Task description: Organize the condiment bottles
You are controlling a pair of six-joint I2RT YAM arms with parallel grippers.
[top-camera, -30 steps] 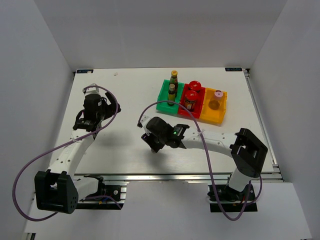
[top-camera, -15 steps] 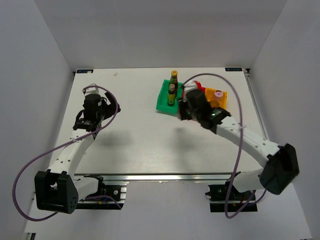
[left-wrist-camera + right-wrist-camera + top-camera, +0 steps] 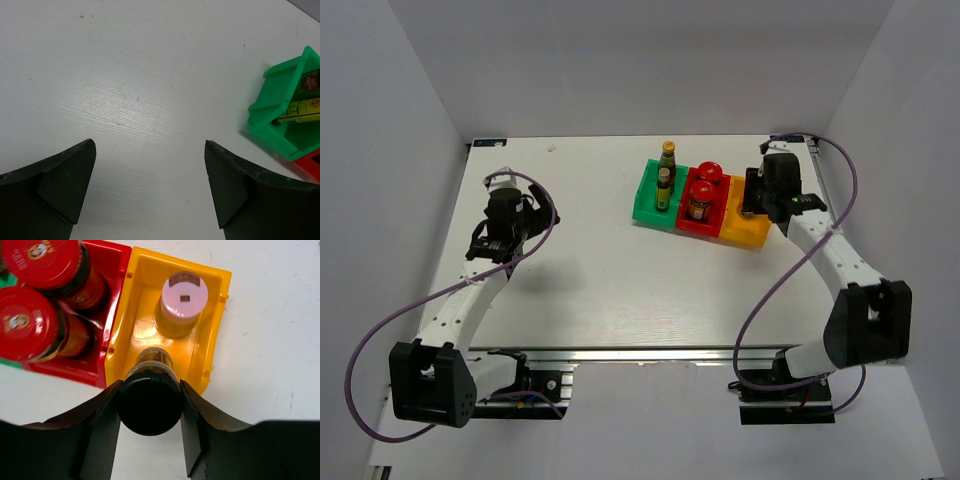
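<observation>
My right gripper point(image 3: 150, 390) is shut on the black-lidded jar point(image 3: 150, 405) and holds it over the near end of the orange bin point(image 3: 220, 315). The pink-lidded jar point(image 3: 184, 295) stands in that bin just beyond. Two red-lidded jars point(image 3: 47, 260) point(image 3: 22, 322) stand in the red bin point(image 3: 112, 270). In the top view the right gripper point(image 3: 756, 196) covers the orange bin's point(image 3: 742, 228) back part. Two slim bottles, one yellow-labelled, stand in the green bin point(image 3: 645, 200). My left gripper point(image 3: 520, 218) point(image 3: 150, 145) is open and empty at the table's left.
The three bins sit side by side at the back right of the white table point(image 3: 590, 270). The green bin point(image 3: 280, 100) shows at the right edge of the left wrist view. Grey walls enclose the table on three sides.
My right arm has swung from the middle of the table to the back right and now holds the black-lidded jar over the orange bin. The left arm has not moved.
</observation>
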